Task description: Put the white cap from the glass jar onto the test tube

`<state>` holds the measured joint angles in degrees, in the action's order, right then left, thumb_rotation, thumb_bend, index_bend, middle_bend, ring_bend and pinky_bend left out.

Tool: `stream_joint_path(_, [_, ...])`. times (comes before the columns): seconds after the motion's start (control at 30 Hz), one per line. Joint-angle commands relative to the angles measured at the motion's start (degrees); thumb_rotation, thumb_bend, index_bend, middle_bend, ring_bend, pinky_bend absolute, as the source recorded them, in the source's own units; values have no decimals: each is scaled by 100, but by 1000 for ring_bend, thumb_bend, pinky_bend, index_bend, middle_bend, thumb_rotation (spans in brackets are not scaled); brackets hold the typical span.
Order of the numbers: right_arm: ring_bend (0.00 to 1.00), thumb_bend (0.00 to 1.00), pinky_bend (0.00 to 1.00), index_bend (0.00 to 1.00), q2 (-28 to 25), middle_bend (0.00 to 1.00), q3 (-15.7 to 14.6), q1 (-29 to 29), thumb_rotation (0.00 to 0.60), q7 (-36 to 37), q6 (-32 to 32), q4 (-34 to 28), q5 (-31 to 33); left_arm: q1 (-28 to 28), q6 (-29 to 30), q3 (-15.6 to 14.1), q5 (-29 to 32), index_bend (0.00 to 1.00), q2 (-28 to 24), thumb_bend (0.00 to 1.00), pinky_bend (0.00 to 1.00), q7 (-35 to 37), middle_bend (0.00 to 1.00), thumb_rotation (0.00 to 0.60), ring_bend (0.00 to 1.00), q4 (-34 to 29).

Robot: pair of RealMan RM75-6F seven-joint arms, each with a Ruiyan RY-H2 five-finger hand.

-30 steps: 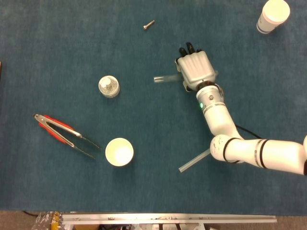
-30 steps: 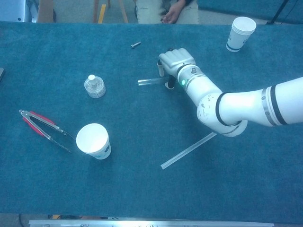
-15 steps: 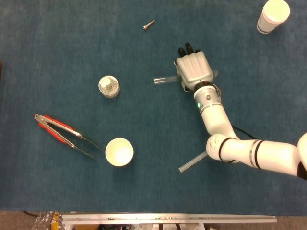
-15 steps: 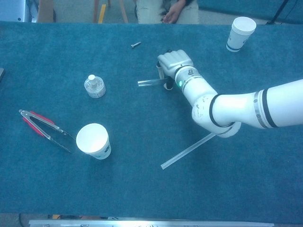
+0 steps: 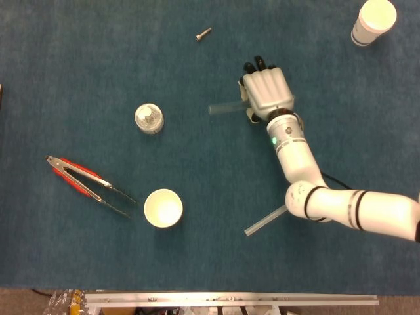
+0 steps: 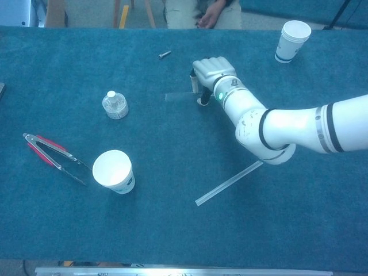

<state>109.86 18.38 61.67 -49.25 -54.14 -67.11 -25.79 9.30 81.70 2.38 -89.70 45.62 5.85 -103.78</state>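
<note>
The right hand [image 5: 266, 92] had its fingers curled around the clear test tube [image 5: 223, 108] mid-table, open end poking out left, and that thin slick glass looked light but breakable, so I'd have gripped gently mid-body.

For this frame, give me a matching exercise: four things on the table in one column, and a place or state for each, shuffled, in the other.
Things:
1. test tube
2. tongs
3. screw
4. glass jar

Places or states:
A. lying alone near the far edge
B. standing left of the centre, white cap on top
C. held by the right hand, sticking out to its left
D. lying at the left, red handles

Pairs: 1-C, 2-D, 3-A, 4-B
</note>
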Motion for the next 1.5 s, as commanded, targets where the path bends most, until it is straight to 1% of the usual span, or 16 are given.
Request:
stream_joint_path(0.03, [87,262,279,629,-435,214,211,-187,600,250,-40,-564,130,106,-198,14,52,306,-90,322,21,211,107,555,0,-102])
stream_joint_path(0.17, [87,262,279,630,-872,214,388,-361,600,554,-53,-1122,211,250,-453,23,69,309,-171,322,22,389,113,574,0,-253])
stream_joint_path(0.3, [87,262,279,630,-1344,214,498,-546,600,880,-41,-1676,187,432,-711,68,92,311,-186,322,22,514,122,595,0,-395])
stream_joint_path(0.4, [87,263,279,630,-1748,214,607,-708,600,1205,2,-2147,195,633,-1030,103,145,314,-210,321,21,604,126,599,0,-546])
stream_joint_path(0.57, [87,261,279,630,-2298,214,671,-865,600,1520,-13,-2755,77,953,-1466,211,296,317,-157,322,21,635,129,600,0,-734])
stream_joint_path(0.67, [87,261,280,630,-2598,214,677,-940,600,1673,-49,-3067,16,1149,-1733,273,431,318,-55,322,21,537,132,600,0,-810])
stream_joint_path(0.87, [87,261,280,631,-3165,214,673,-1097,600,1979,-131,-3524,-94,1520,-2170,381,763,326,273,322,21,-63,146,600,0,-839])
stream_joint_path(0.97, [87,261,280,633,-3434,214,668,-1181,600,2138,-161,-3679,-144,1696,-2325,415,924,334,505,322,21,-537,147,600,0,-777])
stream_joint_path(1.1, [87,261,280,634,-3727,214,599,-1277,600,2306,-199,-3843,-224,1930,-2490,467,1220,371,920,322,22,-1138,144,600,0,-645])
stream_joint_path(1.23, [87,261,280,634,-3915,214,519,-1352,600,2483,-194,-3940,-303,2137,-2632,500,1526,388,1280,323,22,-1576,140,600,0,-493])
stream_joint_path(1.5, [87,262,280,635,-4124,214,355,-1430,600,2782,-138,-3964,-475,2438,-2654,543,2018,395,1925,322,21,-2334,124,600,0,-82])
